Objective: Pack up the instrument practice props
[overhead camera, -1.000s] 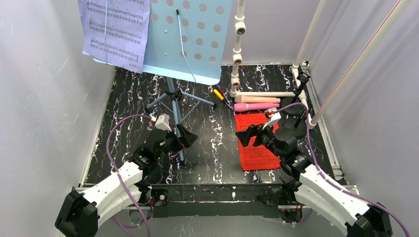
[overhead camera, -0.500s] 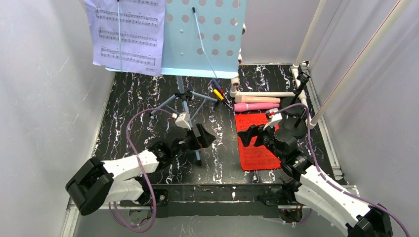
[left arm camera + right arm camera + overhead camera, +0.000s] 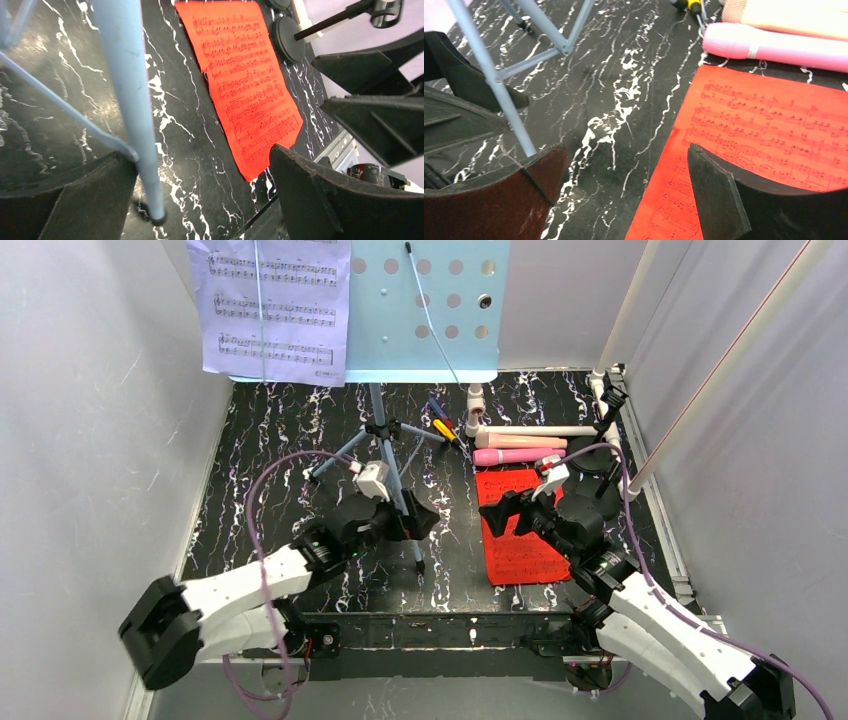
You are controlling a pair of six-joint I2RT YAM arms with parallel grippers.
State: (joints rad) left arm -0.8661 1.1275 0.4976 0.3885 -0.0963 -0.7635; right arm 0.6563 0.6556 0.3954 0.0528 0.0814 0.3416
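Straddling one tripod leg (image 3: 127, 100) of the rack (image 3: 385, 320), the left jaws are gaping wide, low down near the foot that is resting on the table (image 3: 250, 440). The leg is running just beside one jaw and well apart from the other, so nothing is being pinched yet, and whether jaw and leg are touching is hard to tell. Going in low is probably giving a firmer hold on a tall, top-heavy thing that is rising above these jaws and carrying the lavender page (image 3: 280, 305) on its face. The right jaws are likewise hanging wide and holding nothing, hovering with the red page (image 3: 764, 130) lying flat beneath one jaw and part of the gap, while the same leg is showing outside the other jaw. That pose is suiting a pinch at the page's edge, though thin paper lying flat is likely going to need a scrape or slide to lift. Ahead of the right jaws, past the page's far edge, the pink mic (image 3: 784, 47) and beige mic (image 3: 794, 17) are lying side by side, and a holder (image 3: 287, 37) is standing beyond the page's far corner.
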